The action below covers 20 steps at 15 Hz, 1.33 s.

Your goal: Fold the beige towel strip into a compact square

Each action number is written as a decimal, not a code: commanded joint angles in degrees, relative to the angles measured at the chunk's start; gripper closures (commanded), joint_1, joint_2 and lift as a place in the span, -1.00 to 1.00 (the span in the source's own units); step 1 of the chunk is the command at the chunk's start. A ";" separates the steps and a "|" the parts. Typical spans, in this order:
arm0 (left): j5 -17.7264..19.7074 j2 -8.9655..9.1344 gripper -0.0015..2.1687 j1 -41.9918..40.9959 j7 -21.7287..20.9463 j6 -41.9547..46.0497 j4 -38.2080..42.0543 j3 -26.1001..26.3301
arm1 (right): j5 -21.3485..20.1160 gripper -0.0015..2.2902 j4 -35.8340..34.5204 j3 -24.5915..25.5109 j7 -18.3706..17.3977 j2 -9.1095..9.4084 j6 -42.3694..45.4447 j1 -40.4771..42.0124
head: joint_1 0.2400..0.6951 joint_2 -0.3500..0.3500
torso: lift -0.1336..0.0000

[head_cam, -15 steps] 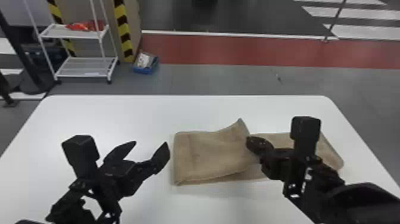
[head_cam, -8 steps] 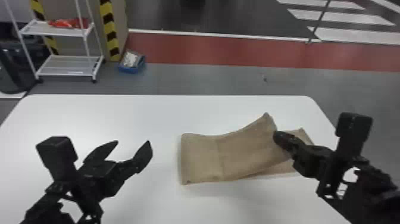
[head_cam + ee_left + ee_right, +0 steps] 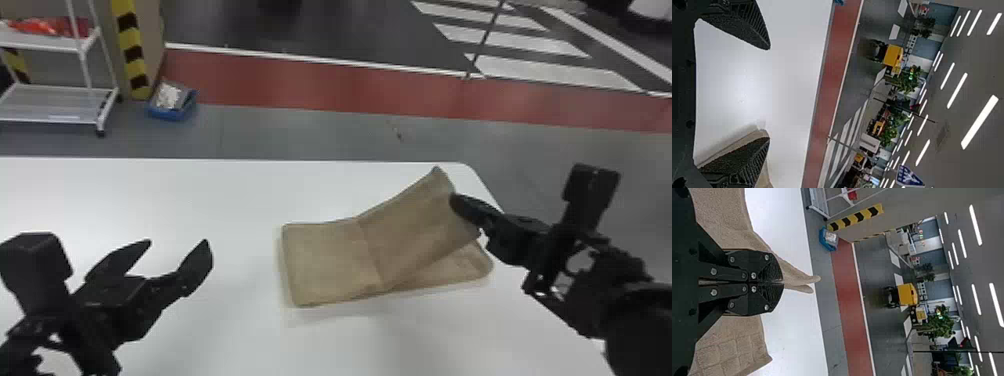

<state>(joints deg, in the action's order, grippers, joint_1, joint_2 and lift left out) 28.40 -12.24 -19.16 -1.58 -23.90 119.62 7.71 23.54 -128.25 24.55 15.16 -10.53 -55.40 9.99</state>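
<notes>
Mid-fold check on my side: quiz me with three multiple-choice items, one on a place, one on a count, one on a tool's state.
1. Where is the blue open box?
A) On the white metal rack
B) On the grey floor beyond the white table
C) On the beige cloth towel strip

2. How many black two-fingered tools grip the towel strip?
A) One
B) Two
C) None

3. How is the left tool?
A) Shut on the towel strip
B) Shut, empty
C) Open, empty

Key:
1 B: floor surrounds it.
2 A: the right tool alone pinches cloth.
3 C: its fingers stand apart, holding nothing.
</notes>
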 commanded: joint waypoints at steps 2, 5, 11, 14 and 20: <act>-0.01 -0.15 -0.94 -0.35 0.00 -0.14 0.17 0.03 | -0.87 0.00 3.45 2.17 2.51 -0.55 0.95 -0.50 | 1.00 -0.73 | -0.85; -0.10 0.02 -0.94 -0.26 0.00 -0.14 -0.09 0.38 | -1.66 0.00 7.49 3.93 4.00 -0.64 4.11 0.21 | 1.00 -0.81 | -0.85; -0.45 -0.15 -0.94 -1.14 -0.09 0.03 0.08 0.91 | -2.54 0.00 15.40 4.81 6.38 -4.42 6.58 -2.87 | 1.00 -0.99 | -0.85; -0.45 -0.15 -0.94 -1.67 -0.27 0.03 0.26 0.73 | -5.70 -0.10 20.59 3.31 6.82 -4.33 8.86 -3.05 | 1.00 -1.00 | -0.85; -0.54 -0.59 -0.94 -1.76 -0.27 0.03 0.52 0.73 | -10.98 -0.95 24.10 6.04 5.67 -1.95 18.88 -1.02 | 1.00 -1.00 | -0.85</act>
<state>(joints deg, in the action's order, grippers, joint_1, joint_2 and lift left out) 27.93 -12.74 -20.88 -1.85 -23.87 120.21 8.48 11.69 -103.65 29.01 20.84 -12.99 -39.13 7.68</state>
